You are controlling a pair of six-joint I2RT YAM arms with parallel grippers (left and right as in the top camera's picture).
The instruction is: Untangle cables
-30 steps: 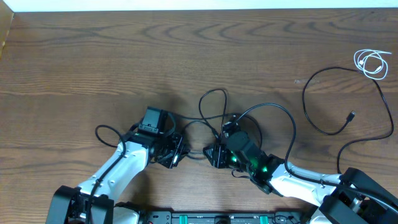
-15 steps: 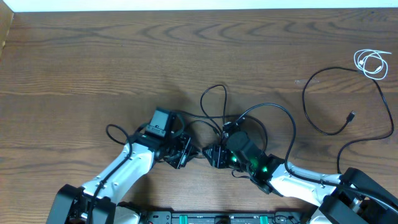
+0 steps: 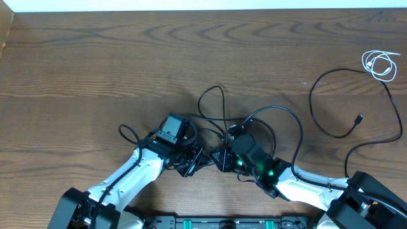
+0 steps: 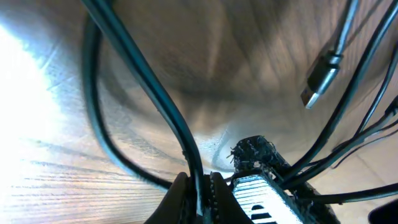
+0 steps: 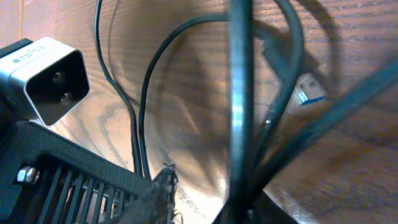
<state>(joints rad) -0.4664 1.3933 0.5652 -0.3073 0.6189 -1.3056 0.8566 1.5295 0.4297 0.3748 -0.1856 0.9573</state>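
Dark wood-grain table (image 3: 89, 57) fills view — thin pale strip (image 3: 191, 4) along far edge.

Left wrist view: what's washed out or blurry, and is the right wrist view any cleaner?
Left wrist: glare whitens the table at left; the near black cable is soft, the plug readable. Right wrist: the vertical black cable is blurred up close; the blue-tipped plug is fairly sharp.

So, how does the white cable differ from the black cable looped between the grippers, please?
The white cable is wound into a small coil, lying untouched at far right; the black cable sprawls in wide open loops at centre, pinched in the left gripper. The white one looks shorter than the black one. Both are thin.
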